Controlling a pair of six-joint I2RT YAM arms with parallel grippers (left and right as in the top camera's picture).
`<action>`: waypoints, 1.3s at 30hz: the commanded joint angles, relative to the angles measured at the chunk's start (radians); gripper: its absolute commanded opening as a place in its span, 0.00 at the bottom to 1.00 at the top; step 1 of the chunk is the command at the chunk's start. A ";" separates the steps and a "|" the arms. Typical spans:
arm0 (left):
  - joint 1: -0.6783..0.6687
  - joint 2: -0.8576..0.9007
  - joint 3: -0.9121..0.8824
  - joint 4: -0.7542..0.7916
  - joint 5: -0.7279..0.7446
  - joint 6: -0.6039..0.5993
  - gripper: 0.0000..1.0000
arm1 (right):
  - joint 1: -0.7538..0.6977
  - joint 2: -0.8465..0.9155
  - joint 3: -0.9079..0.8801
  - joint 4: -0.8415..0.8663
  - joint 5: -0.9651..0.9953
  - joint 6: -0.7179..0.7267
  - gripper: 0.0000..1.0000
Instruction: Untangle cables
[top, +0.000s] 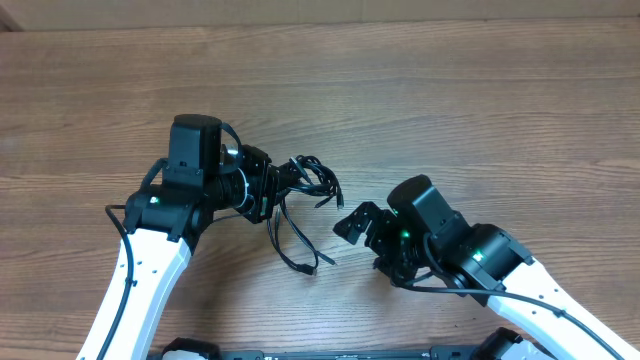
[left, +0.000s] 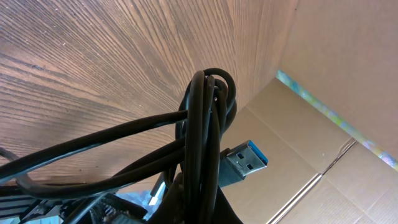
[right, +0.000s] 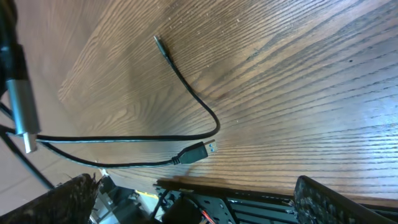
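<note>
The cables (top: 312, 176) are thin black cords bunched in a loop at the tip of my left gripper (top: 288, 182), which is shut on them. Two strands hang down above the table and end near a plug (top: 308, 268). In the left wrist view the looped cables (left: 205, 118) rise from between the jaws of my left gripper (left: 200, 208), and a blue-tongued USB plug (left: 246, 163) sticks out to the right. My right gripper (top: 364, 245) stands open just right of the trailing strands, holding nothing. Its view shows a USB plug (right: 199, 151) and a small tip (right: 158, 42) hanging above the wood, ahead of the right gripper (right: 199, 208).
The wooden table (top: 480, 110) stretches around both arms. A silvery plug (right: 22, 115) hangs at the left edge of the right wrist view. Cardboard panels (left: 323, 124) stand beyond the table in the left wrist view. A dark base rail (top: 330, 352) runs along the near edge.
</note>
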 joint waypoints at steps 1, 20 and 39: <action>-0.005 -0.023 0.035 0.008 -0.005 -0.014 0.04 | 0.006 -0.004 -0.004 0.018 -0.009 0.005 1.00; -0.006 -0.023 0.035 -0.110 -0.023 -0.018 0.04 | 0.006 -0.004 -0.004 0.005 -0.034 -0.032 1.00; -0.006 -0.023 0.035 -0.134 -0.013 -0.164 0.04 | 0.006 -0.004 -0.004 0.011 -0.086 -0.055 1.00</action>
